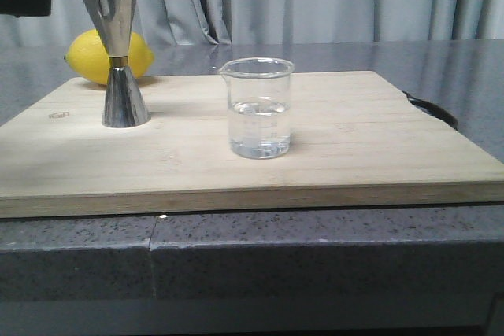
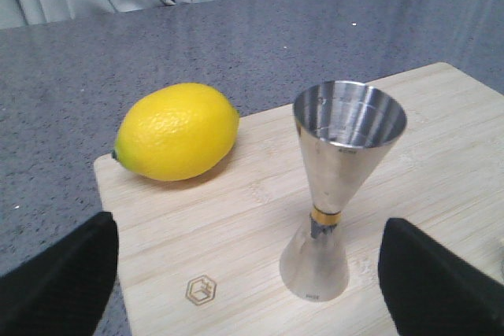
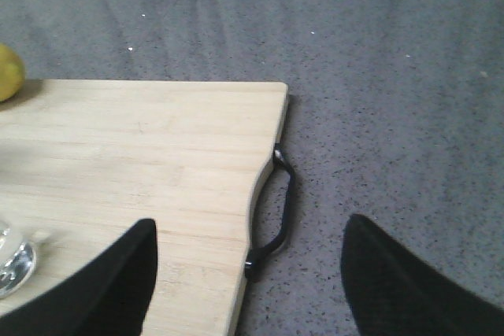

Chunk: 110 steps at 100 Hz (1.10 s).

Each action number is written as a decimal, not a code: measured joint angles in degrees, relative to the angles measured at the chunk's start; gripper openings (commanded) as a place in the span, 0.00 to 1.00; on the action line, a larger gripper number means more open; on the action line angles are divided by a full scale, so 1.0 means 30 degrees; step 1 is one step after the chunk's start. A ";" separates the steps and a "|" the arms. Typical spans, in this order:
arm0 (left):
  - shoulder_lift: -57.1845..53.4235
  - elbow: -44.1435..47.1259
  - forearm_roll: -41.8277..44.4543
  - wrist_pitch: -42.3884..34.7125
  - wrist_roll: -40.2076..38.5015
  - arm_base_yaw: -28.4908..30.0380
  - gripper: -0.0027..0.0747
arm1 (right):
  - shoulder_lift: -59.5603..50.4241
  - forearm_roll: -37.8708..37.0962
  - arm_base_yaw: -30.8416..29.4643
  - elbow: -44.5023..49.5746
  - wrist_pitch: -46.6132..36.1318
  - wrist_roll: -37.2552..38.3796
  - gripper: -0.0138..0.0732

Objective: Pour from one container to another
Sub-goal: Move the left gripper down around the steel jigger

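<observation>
The clear glass beaker (image 1: 257,108) stands mid-board, about half full of clear liquid, spout to the left. Only a sliver of the beaker (image 3: 12,261) shows at the edge of the right wrist view. The steel hourglass jigger (image 1: 114,53) stands upright at the board's left rear. My left gripper (image 2: 248,289) is open above the board, and the jigger (image 2: 331,194) stands ahead of its wide-set fingers, nearer one of them, touching neither. My right gripper (image 3: 256,273) is open and holds nothing, hovering over the board's right edge.
A yellow lemon (image 1: 110,57) lies behind the jigger at the board's back left corner. The wooden cutting board (image 1: 354,155) rests on a grey speckled counter (image 1: 315,249) and has a black handle (image 3: 276,210) on its right side. Grey curtains hang behind.
</observation>
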 measured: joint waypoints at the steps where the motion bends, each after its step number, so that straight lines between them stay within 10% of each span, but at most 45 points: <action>1: 0.0080 0.0000 0.0048 -0.0093 0.0000 -0.0058 0.82 | 0.0000 0.0035 0.0040 0.0048 -0.0094 0.0000 0.68; 110: 0.7070 0.0000 0.5443 -0.7779 -0.5847 -0.0770 0.74 | 0.2347 0.0073 0.0422 0.0275 -0.2343 -0.0050 0.68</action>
